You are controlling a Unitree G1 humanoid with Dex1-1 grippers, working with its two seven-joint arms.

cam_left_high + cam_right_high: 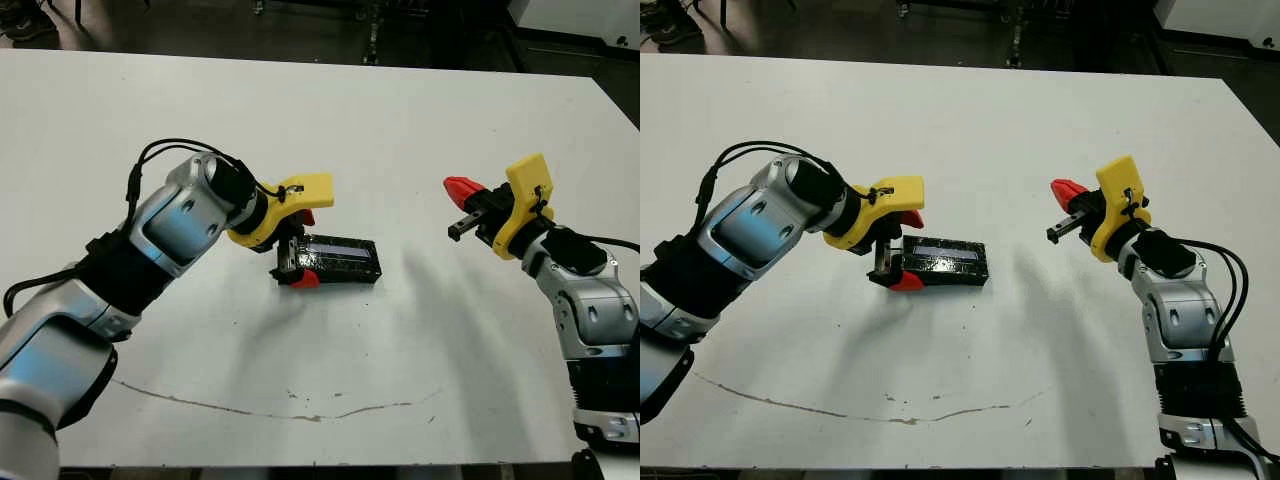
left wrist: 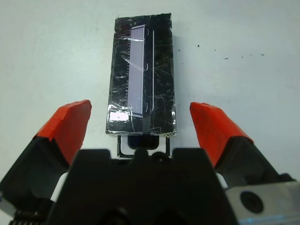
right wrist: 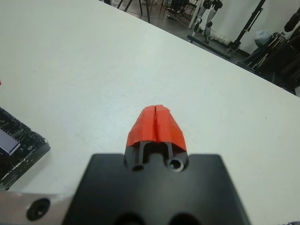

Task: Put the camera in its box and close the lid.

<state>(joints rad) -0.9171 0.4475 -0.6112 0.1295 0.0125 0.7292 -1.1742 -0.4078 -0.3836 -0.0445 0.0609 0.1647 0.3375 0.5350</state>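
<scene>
We see the flat glossy black lid [image 2: 142, 75], streaked with reflections, lying over the shallow black box [image 1: 330, 276] near the middle of the white counter [image 1: 400, 110]; the camera is hidden from us, presumably inside. Our left gripper [image 2: 140, 124] sits at the lid's near short end, its red-tipped fingers [image 2: 70, 122] spread wide to either side and touching nothing. Our right gripper [image 3: 156, 124] hangs well apart to the right, fingers pressed together and empty. To finish well, we judge we should check that the lid sits square on the box edges, then press down gently and evenly rather than push from one end, which could slide the whole box.
</scene>
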